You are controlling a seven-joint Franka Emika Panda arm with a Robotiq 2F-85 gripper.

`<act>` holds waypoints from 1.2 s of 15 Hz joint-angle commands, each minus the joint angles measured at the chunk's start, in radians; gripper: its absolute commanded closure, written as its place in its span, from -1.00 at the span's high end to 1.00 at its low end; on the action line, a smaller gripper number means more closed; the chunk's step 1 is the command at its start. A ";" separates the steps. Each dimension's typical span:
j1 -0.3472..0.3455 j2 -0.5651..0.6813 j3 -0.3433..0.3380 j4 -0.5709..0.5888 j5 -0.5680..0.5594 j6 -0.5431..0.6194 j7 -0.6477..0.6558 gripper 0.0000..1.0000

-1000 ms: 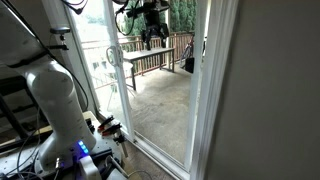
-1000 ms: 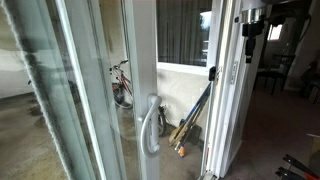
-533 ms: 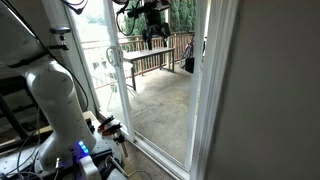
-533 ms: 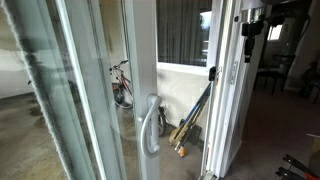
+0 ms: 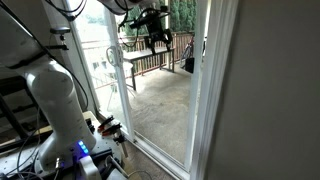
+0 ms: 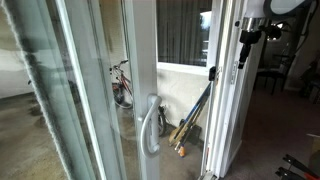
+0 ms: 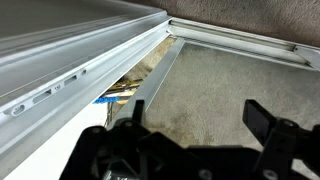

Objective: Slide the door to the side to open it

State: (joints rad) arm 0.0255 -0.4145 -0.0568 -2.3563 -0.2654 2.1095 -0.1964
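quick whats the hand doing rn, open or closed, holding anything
hand: open, holding nothing; the wrist view shows its fingers apart with nothing between them

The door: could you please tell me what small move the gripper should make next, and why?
Probably ease the gripper down, still clear of the door's white stile near its handle. In both exterior views it hangs high and apart from that stile, and the wrist view shows its fingers spread with nothing between them, so nothing yet bears on the door.
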 commanded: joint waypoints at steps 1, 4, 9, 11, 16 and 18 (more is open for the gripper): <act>-0.038 -0.010 -0.026 -0.130 -0.041 0.182 -0.032 1.00; -0.061 0.019 -0.058 -0.161 -0.033 0.275 -0.053 1.00; -0.083 0.063 -0.098 -0.143 -0.019 0.394 -0.107 1.00; -0.074 0.085 -0.106 -0.129 -0.018 0.409 -0.158 1.00; -0.062 0.181 -0.067 -0.048 -0.030 0.411 -0.157 1.00; -0.065 0.225 -0.044 0.000 -0.043 0.404 -0.139 1.00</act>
State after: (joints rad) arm -0.0343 -0.2706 -0.1298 -2.4317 -0.2898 2.5031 -0.3376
